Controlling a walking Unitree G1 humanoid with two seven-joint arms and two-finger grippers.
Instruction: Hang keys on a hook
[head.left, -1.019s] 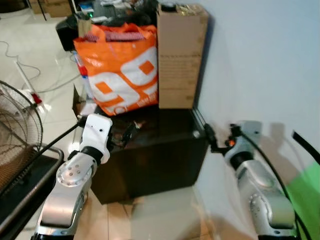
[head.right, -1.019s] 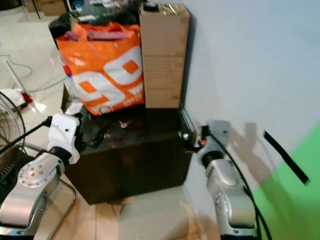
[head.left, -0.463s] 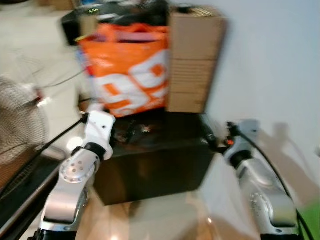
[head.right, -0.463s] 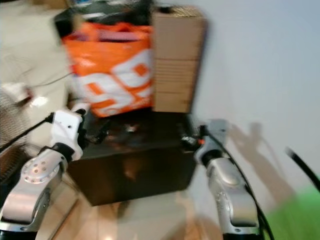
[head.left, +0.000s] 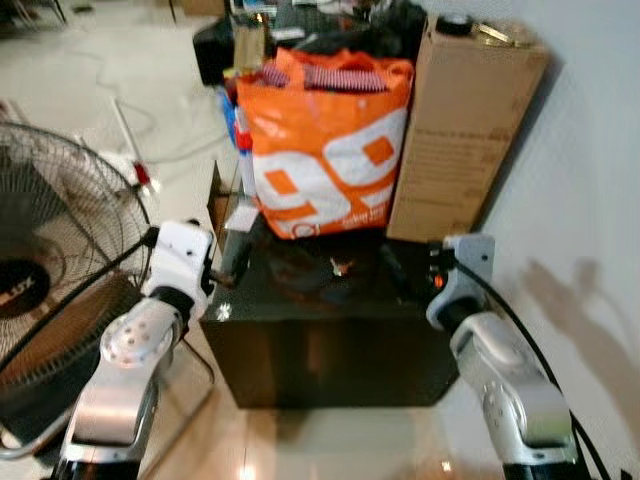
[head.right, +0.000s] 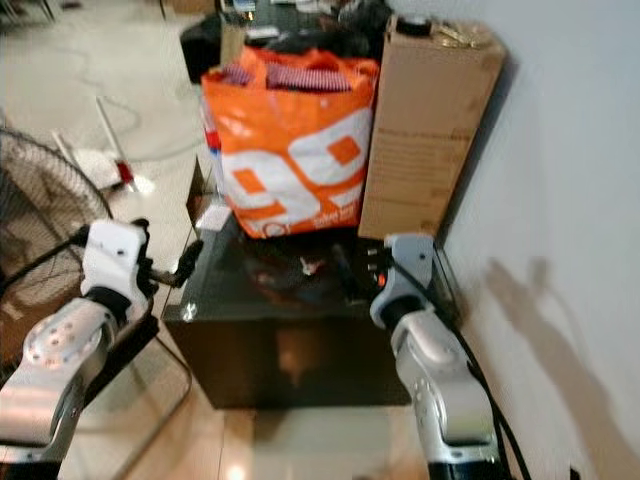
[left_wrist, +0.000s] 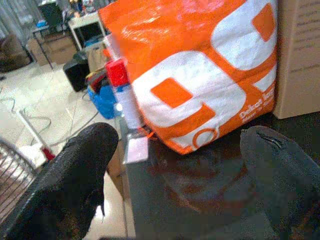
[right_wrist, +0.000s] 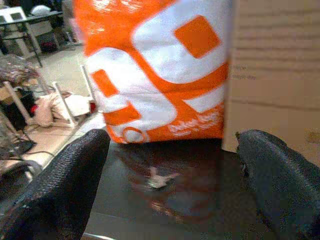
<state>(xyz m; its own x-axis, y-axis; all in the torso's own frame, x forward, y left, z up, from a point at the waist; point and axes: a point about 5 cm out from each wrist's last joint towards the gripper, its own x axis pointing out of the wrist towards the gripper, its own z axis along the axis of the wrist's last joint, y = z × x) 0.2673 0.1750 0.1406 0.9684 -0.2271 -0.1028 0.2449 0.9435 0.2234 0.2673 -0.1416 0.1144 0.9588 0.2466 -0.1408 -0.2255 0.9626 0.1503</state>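
A small bunch of keys (head.left: 340, 268) with a reddish tag lies on the glossy black cabinet top (head.left: 300, 300), in front of the orange bag. The right wrist view shows the keys (right_wrist: 157, 179) lying between and ahead of its fingers. My right gripper (head.left: 396, 272) stands open over the cabinet's right part, a short way right of the keys, with nothing in it. My left gripper (head.left: 234, 260) is open at the cabinet's left edge, empty, its fingers (left_wrist: 75, 170) pointing across the top.
An orange and white shopping bag (head.left: 325, 150) and a tall cardboard box (head.left: 462, 130) stand at the back of the cabinet. A red-capped can (left_wrist: 120, 75) sits beside the bag. A floor fan (head.left: 50, 250) is at my left, a white wall (head.left: 590, 200) at my right.
The whole view has swung, so the cabinet now sits centred before me. My right gripper, earlier off the cabinet's right edge by the wall, is now over its top near the keys.
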